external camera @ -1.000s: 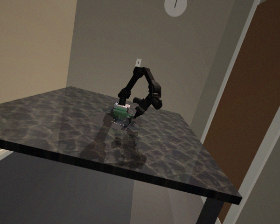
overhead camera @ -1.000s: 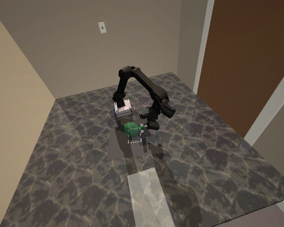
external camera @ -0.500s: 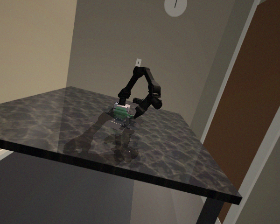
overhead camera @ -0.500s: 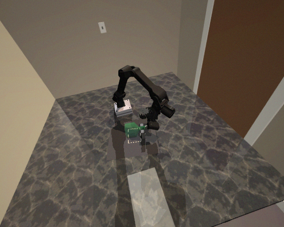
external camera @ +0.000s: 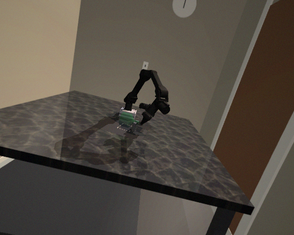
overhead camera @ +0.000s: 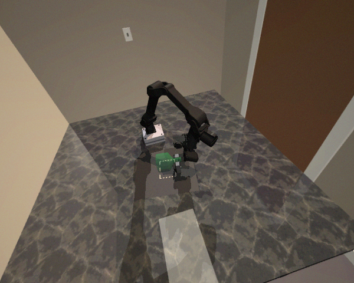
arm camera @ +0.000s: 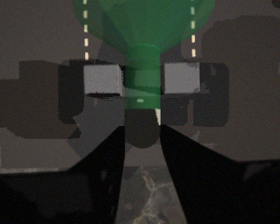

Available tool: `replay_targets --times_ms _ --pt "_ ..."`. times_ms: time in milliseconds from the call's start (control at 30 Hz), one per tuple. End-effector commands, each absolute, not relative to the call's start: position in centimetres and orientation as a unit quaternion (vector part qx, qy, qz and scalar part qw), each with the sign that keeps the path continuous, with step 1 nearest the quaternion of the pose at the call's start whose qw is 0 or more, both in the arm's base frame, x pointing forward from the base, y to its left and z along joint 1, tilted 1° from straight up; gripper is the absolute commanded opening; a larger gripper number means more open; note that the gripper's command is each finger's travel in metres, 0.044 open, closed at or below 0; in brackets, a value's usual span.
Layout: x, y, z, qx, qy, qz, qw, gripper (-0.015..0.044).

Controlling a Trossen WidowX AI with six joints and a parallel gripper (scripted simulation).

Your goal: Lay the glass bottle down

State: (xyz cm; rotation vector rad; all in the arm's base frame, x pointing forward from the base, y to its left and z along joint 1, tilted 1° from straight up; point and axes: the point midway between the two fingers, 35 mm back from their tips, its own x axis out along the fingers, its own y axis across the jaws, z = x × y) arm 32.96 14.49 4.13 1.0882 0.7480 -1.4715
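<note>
We've got the gripper [overhead camera: 183, 158] [external camera: 140, 123] [arm camera: 142, 131] closed on the capped neck end of the glass bottle [overhead camera: 163, 162] [external camera: 126, 118] [arm camera: 145, 23]; it hasn't let go. Bottle is roughly on its side, body pointing away from the gripper, and we see it raised over the dark mat [overhead camera: 156, 189] [arm camera: 28, 154]. Exterior view shows the body above the dashed outline [overhead camera: 160, 177] [external camera: 118, 127] [arm camera: 86, 56], with outline visible below it, so the body isn't down. From the top, body overlaps the outline but reads shifted toward the arm base [overhead camera: 154, 141] [external camera: 135, 111]; since it's raised, we can't tell exactly how it lines up. In the wrist view the body spreads past both dashed side lines. Neck runs between the two uprights of the grey U-shaped rest [overhead camera: 177, 165] [external camera: 134, 127] [arm camera: 103, 79], gap showing on the right-hand side of the picture; we can't tell whether the neck touches the bottom of the U. The cap [arm camera: 143, 128] sticks out past the rest on our gripper's side, mostly in shadow with a pale sliver along one edge, fingers on both sides of it. Arm [overhead camera: 179, 98] [external camera: 156, 81] arches up from its base and back down to the bottle, over the dark stone-patterned table [overhead camera: 247, 197] [external camera: 152, 161] [arm camera: 151, 187].
</note>
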Motion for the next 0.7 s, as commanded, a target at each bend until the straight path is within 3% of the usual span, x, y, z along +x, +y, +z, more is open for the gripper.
replay_targets --times_ms 0,467,667 --pt "32.85 13.99 3.92 0.457 0.315 -0.624 0.55 0.0102" --pt "32.95 14.5 4.09 0.462 0.316 -0.62 0.55 0.0102" --pt "32.95 14.5 4.09 0.462 0.316 -0.62 0.55 0.026"
